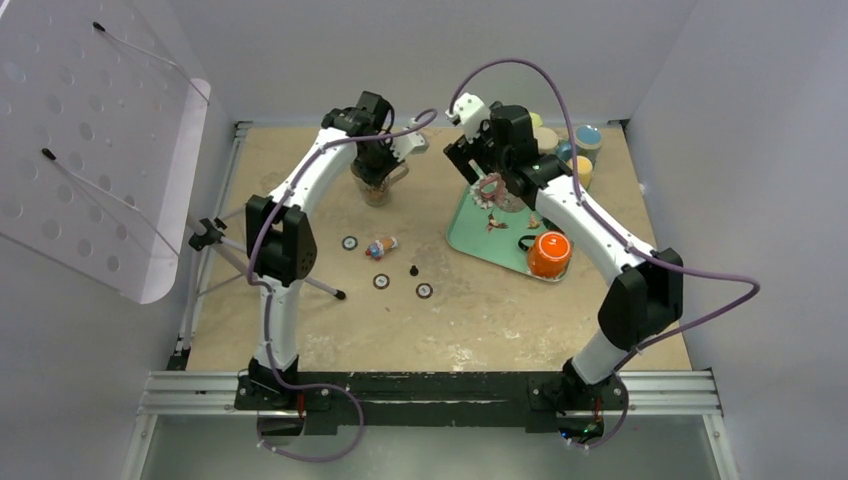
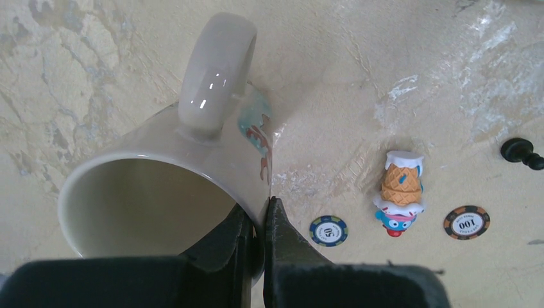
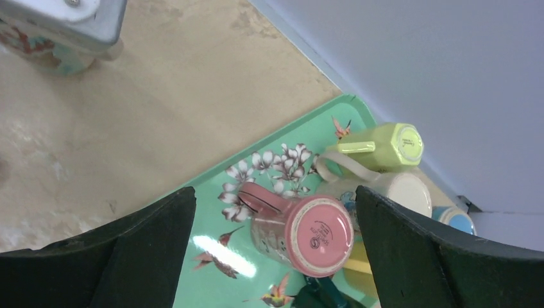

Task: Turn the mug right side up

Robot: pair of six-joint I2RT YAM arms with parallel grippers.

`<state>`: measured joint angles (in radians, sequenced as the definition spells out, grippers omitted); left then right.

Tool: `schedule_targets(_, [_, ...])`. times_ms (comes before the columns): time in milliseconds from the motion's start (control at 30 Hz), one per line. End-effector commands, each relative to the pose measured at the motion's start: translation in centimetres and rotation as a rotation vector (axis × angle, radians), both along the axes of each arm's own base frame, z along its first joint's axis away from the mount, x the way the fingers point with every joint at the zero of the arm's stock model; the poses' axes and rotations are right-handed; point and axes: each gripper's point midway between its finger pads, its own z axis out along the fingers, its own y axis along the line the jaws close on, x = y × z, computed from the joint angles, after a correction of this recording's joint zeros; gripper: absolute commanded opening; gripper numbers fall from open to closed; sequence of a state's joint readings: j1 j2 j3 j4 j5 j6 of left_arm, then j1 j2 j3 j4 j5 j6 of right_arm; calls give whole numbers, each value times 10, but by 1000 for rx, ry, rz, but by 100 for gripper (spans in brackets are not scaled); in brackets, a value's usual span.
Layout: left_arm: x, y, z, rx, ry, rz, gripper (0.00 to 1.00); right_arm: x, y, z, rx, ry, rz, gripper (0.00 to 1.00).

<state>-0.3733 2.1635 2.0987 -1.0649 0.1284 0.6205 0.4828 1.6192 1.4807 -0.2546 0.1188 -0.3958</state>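
Left end effector [image 2: 260,212] is pinching the beige mug [image 2: 192,147] by its rim, mouth up at the surface's [image 2: 385,64] far side, so it looks nearly righted, only release left, while the right end effector [image 3: 274,192] hangs spread over a bottom-up pink mug [image 3: 314,234].

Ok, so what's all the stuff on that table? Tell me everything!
tray: one, mint green, flowery, right side of the table
beige mug: one, beige with teal print, rim pinched by the left fingers
pink mug: one, pink, bottom up on the tray
orange mug: one, orange, tray's near end
other mugs: four, lime, cream, blue, yellow, tray's far end
poker chips: three, dark rims, white middles, mid-table
ice-cream toy: one, tan, white and blue, among the chips
black game piece: one, black, by the chips
tripod: one, black, table's left edge
left fingers: two, black, shut on the beige mug
right fingers: two, black, open above the pink mug
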Motion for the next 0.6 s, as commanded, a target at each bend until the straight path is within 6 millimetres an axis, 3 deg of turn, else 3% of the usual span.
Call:
schedule_targets(0, [3, -3, 30, -26, -45, -87, 6, -17, 8, -31, -189, 120, 225, 96])
schedule_targets(100, [4, -1, 34, -47, -58, -81, 48, -15, 7, -50, -277, 151, 280, 96])
schedule_targets(200, [7, -1, 58, -100, -129, -62, 66, -9, 0, -68, -375, 204, 292, 95])
schedule_targets(433, [-20, 5, 136, -262, -260, -27, 75, 2, -15, -90, -555, 256, 316, 93])
schedule_targets(567, [-44, 16, 158, -304, -292, 27, 76, 17, -25, -105, -656, 276, 282, 93])
